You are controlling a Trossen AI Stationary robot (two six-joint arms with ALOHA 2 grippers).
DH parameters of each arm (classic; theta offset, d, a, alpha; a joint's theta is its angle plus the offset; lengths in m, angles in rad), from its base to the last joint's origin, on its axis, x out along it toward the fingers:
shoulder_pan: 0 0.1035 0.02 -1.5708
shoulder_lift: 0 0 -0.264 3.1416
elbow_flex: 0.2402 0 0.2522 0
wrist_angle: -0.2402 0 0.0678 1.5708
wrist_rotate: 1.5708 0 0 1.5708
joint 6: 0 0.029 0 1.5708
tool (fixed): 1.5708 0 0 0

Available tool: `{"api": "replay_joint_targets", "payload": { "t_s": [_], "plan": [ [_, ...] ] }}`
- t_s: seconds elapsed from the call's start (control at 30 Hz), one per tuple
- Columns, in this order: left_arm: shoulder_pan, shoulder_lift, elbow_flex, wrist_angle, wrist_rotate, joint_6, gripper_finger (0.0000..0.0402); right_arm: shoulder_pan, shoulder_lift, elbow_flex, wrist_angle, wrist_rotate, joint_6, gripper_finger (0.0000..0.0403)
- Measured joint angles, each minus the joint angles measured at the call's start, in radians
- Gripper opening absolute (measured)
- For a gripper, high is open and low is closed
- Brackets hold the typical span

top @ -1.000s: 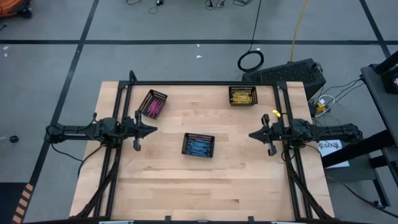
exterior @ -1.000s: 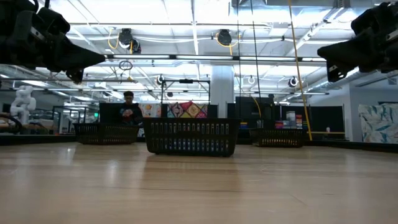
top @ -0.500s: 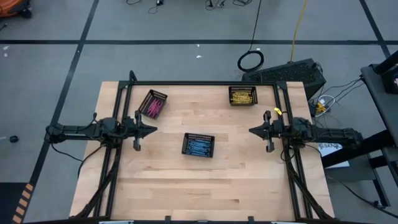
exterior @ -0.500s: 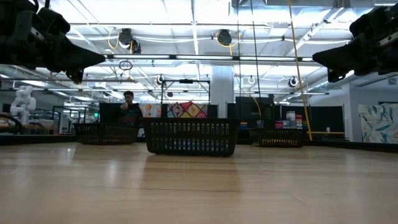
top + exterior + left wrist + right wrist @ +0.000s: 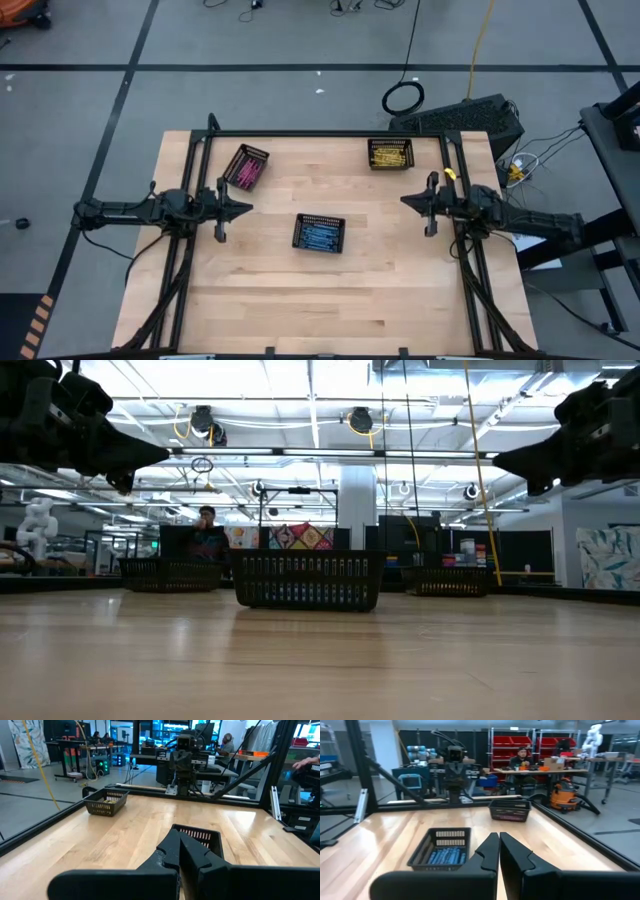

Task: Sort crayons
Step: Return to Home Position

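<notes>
Crayons (image 5: 320, 238), short thin wax sticks, lie sorted by colour in three small black mesh trays (image 5: 297, 232) on the pale wooden table (image 5: 300, 300): the pink set (image 5: 245, 170) far left, the blue set (image 5: 445, 856) at centre, the yellow set (image 5: 389, 155) far right. No loose stick shows on the bare wood, so sorting appears complete. Left gripper (image 5: 246, 208) hovers raised over the table's left side, near the pink set, fingers pressed together on nothing; right gripper (image 5: 405, 203) hovers raised over the right side, near the yellow set, likewise closed and empty. Likely hazard: a low or wide swing while an arm retracts could clip a light tray, sliding it across the smooth wood or tipping sorted sticks out.
</notes>
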Motion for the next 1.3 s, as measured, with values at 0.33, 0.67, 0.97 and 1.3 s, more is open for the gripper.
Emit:
{"api": "replay_joint_targets", "payload": {
  "t_s": [0.33,0.67,0.97,1.3],
  "plan": [
    [0.0,0.0,0.0,0.0,0.001,0.0,0.0,-0.025,0.005,0.0,0.001,0.0,0.0,0.0],
    [0.0,0.0,0.0,0.0,0.002,0.0,0.0,-0.024,0.005,0.0,0.001,0.0,0.0,0.0],
    [0.0,0.0,0.0,0.0,0.003,0.0,0.0,-0.024,0.005,0.0,0.001,0.0,0.0,0.0],
    [0.0,0.0,0.0,0.0,0.003,0.0,0.0,-0.024,0.005,0.0,0.002,0.0,0.0,0.0]
  ]
}}
